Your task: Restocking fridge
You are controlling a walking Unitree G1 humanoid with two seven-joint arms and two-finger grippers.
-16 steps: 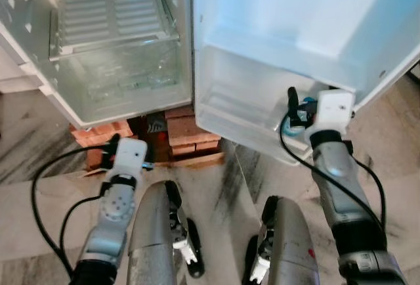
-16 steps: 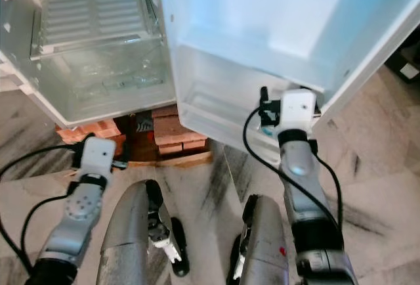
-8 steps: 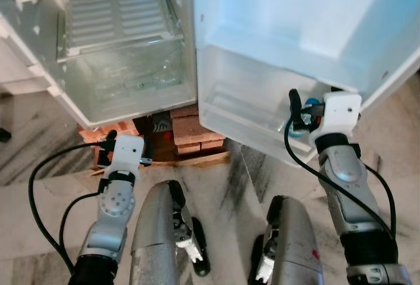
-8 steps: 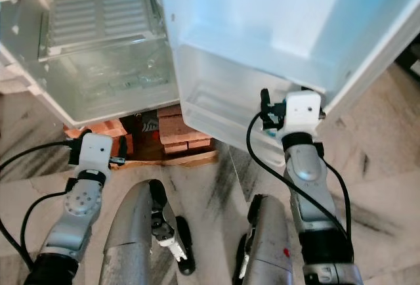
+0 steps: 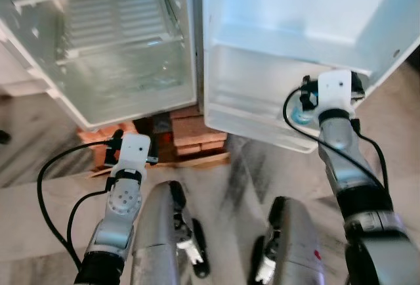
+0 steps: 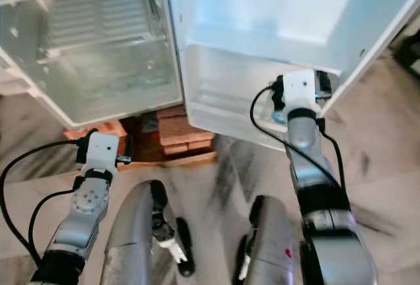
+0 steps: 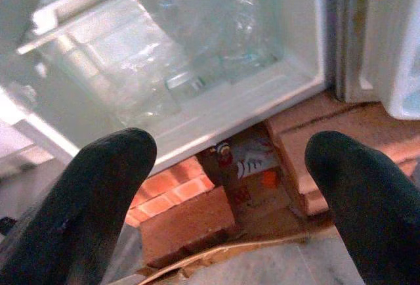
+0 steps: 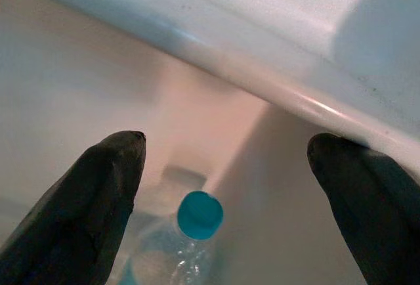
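Open fridge (image 5: 125,68) ahead, door swung wide, door bin (image 5: 262,111) as the landmark. Inside the door bin, near its outer end: a clear bottle (image 8: 174,262) with a teal cap (image 8: 200,215), standing upright and free of any grip. Right tool (image 8: 226,186) just above the door bin's rim, fingers spread wide on either side of the cap, holding nothing. Left tool (image 7: 230,186) well away from the door bin, low before the fridge's base, fingers likewise spread wide and empty, aimed at the red bricks (image 7: 190,219) propping up the cabinet. Wire shelf (image 5: 115,16) and clear bottom drawer (image 5: 125,78), across the hinge from the door bin, the shelf apparently bare, the drawer holding clear plastic items. Judging by this: one bottle stocked, placement seemingly finished, right arm due to pull clear; plenty of shelf room left for further items, none in sight here.
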